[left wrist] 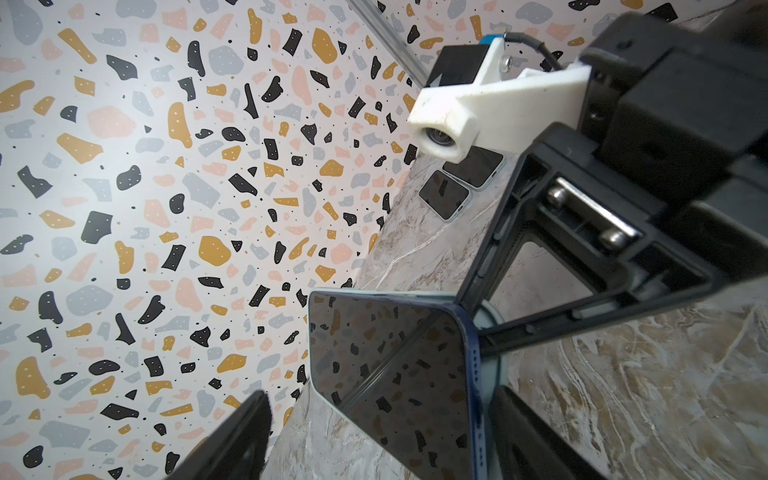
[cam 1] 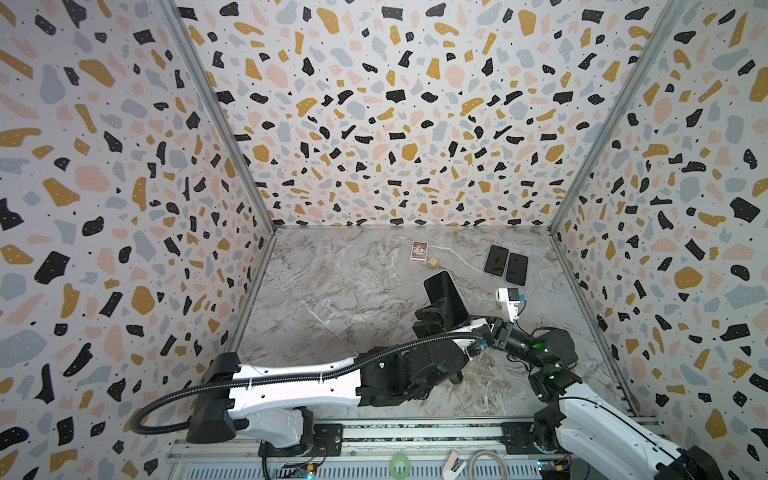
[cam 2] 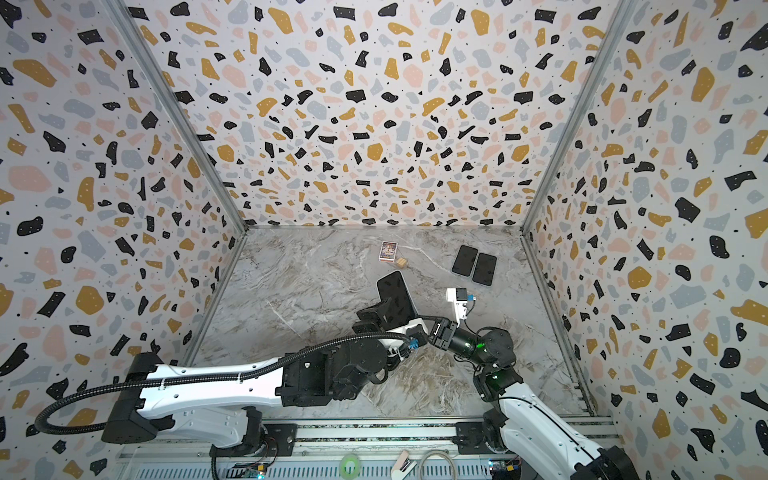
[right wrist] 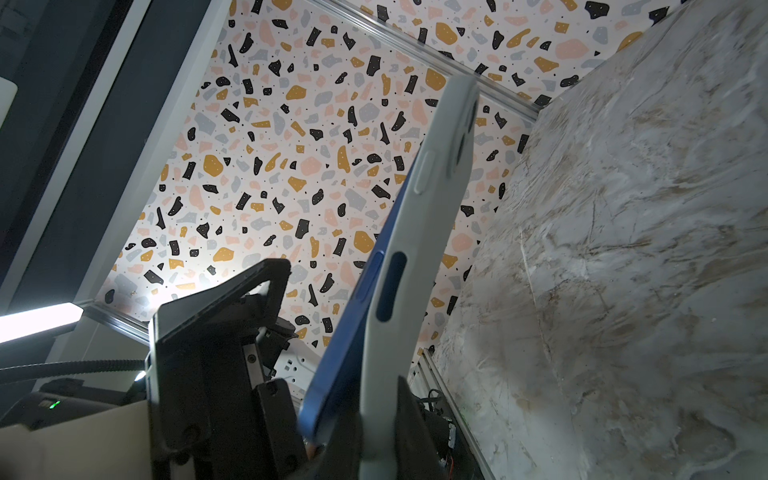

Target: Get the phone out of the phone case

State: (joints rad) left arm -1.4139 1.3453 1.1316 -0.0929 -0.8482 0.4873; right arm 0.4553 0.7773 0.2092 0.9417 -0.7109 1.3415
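The phone (left wrist: 386, 365), dark-screened and blue-rimmed, stands tilted above the marble tabletop (cam 1: 332, 299), one edge parted from the pale grey phone case (right wrist: 419, 232). The right claw (right wrist: 374, 440) clamps the case's lower end; the left claw (left wrist: 380, 436) gapes wide astride the phone, gripping nothing.

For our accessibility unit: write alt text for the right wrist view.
A blue phone stands partly peeled from its pale grey phone case, whose near end this arm's dark fingers pinch. Marble table and terrazzo wall lie behind.
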